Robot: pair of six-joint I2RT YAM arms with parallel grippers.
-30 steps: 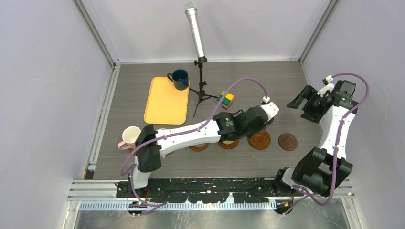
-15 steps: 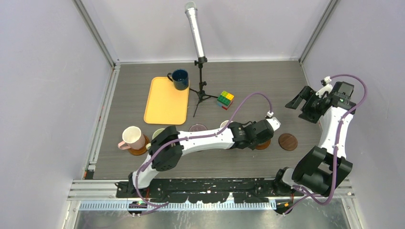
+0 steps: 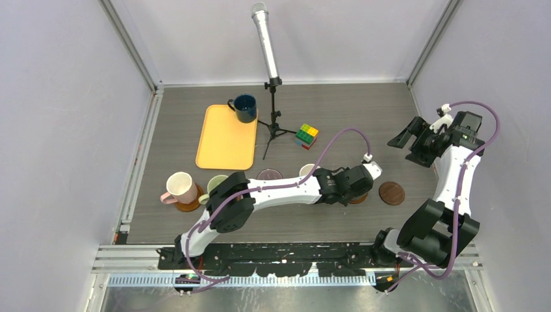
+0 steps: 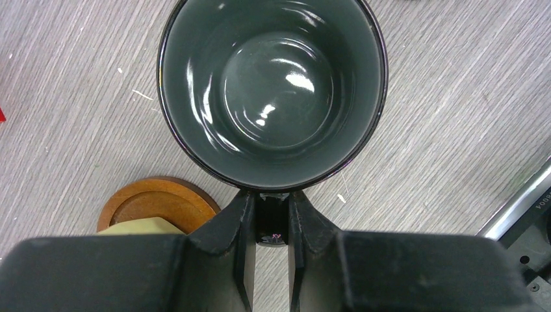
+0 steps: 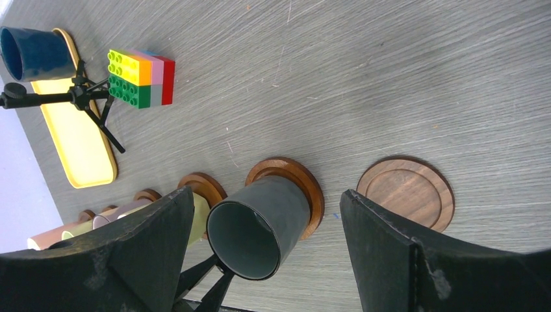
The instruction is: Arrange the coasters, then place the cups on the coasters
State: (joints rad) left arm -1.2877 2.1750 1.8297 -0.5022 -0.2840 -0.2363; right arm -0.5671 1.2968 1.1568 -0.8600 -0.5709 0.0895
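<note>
Dark grey-green mug [image 4: 271,91], handle pinched in my left gripper [image 4: 271,221], at fifth coaster [image 5: 305,182]; four mugs [image 3: 179,185] seated left; navy mug [image 3: 245,107], rightmost coaster [image 3: 392,193] pending; right gripper [image 5: 266,195] gaping, empty.

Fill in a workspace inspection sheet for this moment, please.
Surface: grey wood-grain table, small white specks.
Job's things: pink mug, pale green mug, mauve mug, cream mug in a row on coasters; dark grey-green mug over the next coaster; dark coaster bare; navy mug apart from the row.
Clutter: orange-yellow tray with the navy mug at its far corner, multicoloured cube, microphone on tripod.
Grippers: left gripper shut on the dark grey-green mug's handle; right gripper open, raised, empty.
Cables: purple cables along both arms, no snag seen.
Surroundings: pale walls, metal frame posts.
</note>
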